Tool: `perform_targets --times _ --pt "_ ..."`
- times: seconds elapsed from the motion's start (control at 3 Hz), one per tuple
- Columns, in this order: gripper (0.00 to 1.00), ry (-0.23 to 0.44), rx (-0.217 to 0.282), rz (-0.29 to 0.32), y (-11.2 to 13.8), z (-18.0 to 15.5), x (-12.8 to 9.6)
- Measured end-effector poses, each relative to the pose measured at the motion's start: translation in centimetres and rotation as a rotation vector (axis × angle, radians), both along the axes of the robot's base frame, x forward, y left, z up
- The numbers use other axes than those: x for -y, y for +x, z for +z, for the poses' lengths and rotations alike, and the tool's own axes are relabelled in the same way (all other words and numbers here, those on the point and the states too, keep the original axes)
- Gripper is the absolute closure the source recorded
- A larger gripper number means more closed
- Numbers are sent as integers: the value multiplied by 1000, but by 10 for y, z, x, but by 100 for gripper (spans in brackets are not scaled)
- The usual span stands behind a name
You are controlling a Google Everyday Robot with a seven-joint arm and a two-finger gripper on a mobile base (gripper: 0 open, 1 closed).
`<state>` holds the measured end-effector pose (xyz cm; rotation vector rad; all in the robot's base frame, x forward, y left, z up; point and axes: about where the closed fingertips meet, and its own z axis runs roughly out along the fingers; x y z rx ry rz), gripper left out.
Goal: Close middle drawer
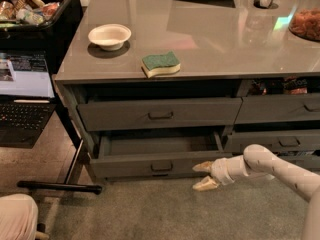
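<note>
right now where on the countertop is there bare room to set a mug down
Bare countertop spans from the sponge right toward the orange dish; also between bowl and sponge. Far-right back is crowded. The end effector sits low, open, by the middle drawer.

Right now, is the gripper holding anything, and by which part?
Nothing is held. The gripper is open and empty, low in front of the pulled-out middle drawer, right of its handle.

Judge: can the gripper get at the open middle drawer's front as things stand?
Probably yes. The gripper, fingers apart, is low beside the right end of the front of the middle drawer, and nothing stands between them. Whether they touch cannot be told.
</note>
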<state>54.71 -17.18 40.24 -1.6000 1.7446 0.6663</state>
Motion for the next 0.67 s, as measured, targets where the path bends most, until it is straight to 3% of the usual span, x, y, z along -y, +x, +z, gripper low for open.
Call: perform_targets --times 0.33,0.67 --pt "65 18 48 -24 33 7 -2" --pt "67 36 95 -44 62 20 -10"
